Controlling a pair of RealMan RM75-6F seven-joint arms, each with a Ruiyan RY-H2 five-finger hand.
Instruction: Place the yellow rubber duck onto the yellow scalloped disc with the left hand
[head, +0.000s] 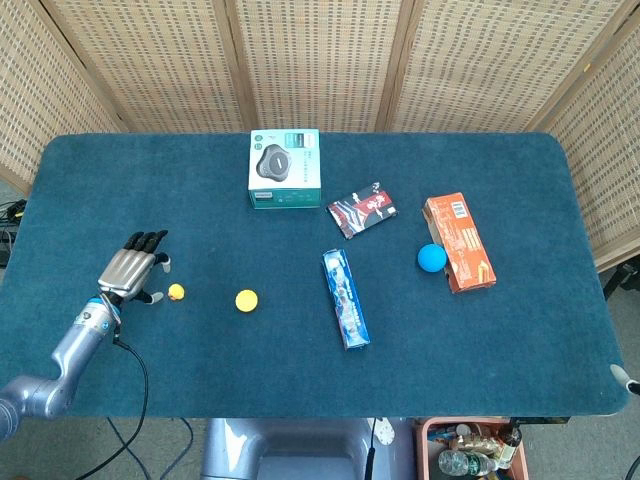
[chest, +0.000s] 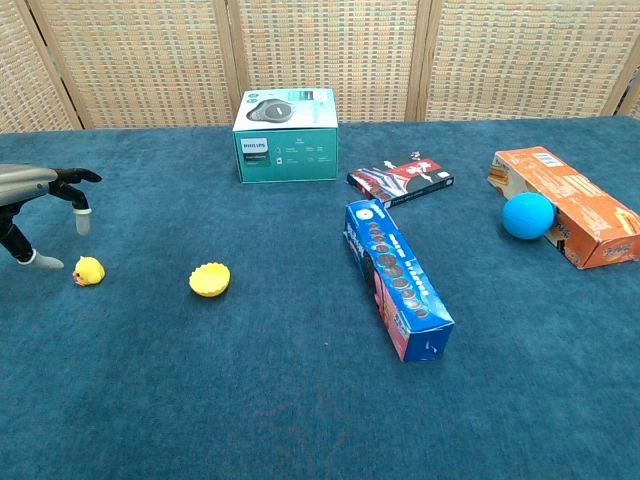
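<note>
At the left of the frame the left hand (head: 131, 269) hovers over the blue surface (head: 200, 350), fingers spread and holding nothing, its thumb tip just beside the duck (head: 176, 292). The duck sits right of the hand; further right, near it, lies the scalloped disc (head: 247, 300), nothing between them. The teal box (head: 285, 168), blue packet (head: 345, 298), ball (head: 432, 258) and orange box (head: 458, 242) lie centre and right. The right hand shows only a fingertip (head: 622, 375) at the lower right edge; I cannot tell its state.

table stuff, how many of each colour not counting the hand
yellow: 2, the rubber duck and the scalloped disc
blue: 2, the ball and the long cookie box
orange: 1, the carton
teal and white: 1, the Philips box
black and red: 1, the flat packet
total: 7
</note>
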